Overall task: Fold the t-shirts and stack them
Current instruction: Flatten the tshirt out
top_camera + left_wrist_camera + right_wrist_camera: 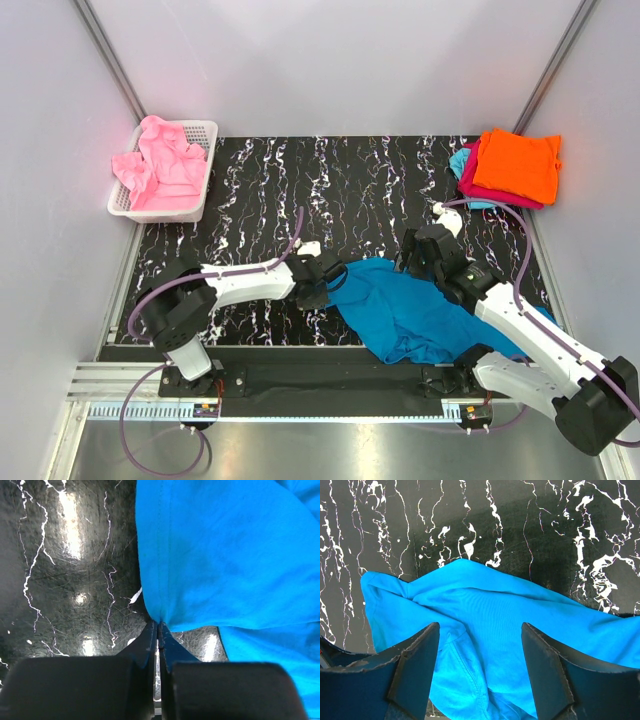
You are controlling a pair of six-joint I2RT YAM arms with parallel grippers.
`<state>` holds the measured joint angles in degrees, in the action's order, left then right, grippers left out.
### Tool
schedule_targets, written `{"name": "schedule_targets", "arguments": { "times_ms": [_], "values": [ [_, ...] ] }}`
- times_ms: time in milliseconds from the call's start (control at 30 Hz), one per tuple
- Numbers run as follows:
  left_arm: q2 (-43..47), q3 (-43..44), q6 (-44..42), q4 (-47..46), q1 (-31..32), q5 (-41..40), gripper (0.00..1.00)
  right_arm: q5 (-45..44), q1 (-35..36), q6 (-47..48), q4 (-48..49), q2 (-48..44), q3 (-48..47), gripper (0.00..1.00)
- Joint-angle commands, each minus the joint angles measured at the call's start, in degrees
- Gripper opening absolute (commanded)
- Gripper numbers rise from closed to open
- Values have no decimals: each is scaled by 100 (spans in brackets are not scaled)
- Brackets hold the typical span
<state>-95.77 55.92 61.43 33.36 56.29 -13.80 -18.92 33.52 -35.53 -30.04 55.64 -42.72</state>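
Note:
A teal-blue t-shirt (420,315) lies crumpled on the black marbled table (300,190), near the front between the two arms. My left gripper (325,282) is shut on its left edge; in the left wrist view the cloth (225,555) bunches into the closed tips (157,626). Over the shirt's upper right part hovers my right gripper (412,258), open, with the teal cloth (485,610) showing between its spread fingers (420,650). At the back right an orange t-shirt (517,165) tops a stack, with a magenta one (480,187) and a light cyan one (460,163) beneath.
A white mesh basket (203,200) at the back left holds crumpled pink t-shirts (165,165). Grey walls close in both sides and the back. A metal rail (300,410) runs along the near edge behind the arm bases.

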Motion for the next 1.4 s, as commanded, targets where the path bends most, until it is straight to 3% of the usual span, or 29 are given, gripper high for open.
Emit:
{"name": "schedule_targets", "arguments": {
  "times_ms": [0,167,300,467,700,933,1367],
  "values": [
    [-47,209,-69,29,-30,-219,0,-112,-38,-51,-2,-18,-52,73],
    [365,480,-297,581,-241,-807,0,-165,-38,-7,-28,-44,-52,73],
    [927,841,-719,1005,-837,-1448,0,-226,-38,37,-45,8,-70,73],
    [1507,1341,-1448,1172,-1629,-1608,0,-288,-38,99,-54,114,-131,73],
    [1517,1782,-2073,1287,-2482,-1687,0,-411,-73,239,-63,438,-272,74],
    [1578,1615,-2197,1295,-2878,-1687,0,-446,-327,406,-46,1133,-421,76],
    [2641,360,-2004,1339,-3151,-1178,0,932,-856,899,438,2654,-843,73]
  ]
}}
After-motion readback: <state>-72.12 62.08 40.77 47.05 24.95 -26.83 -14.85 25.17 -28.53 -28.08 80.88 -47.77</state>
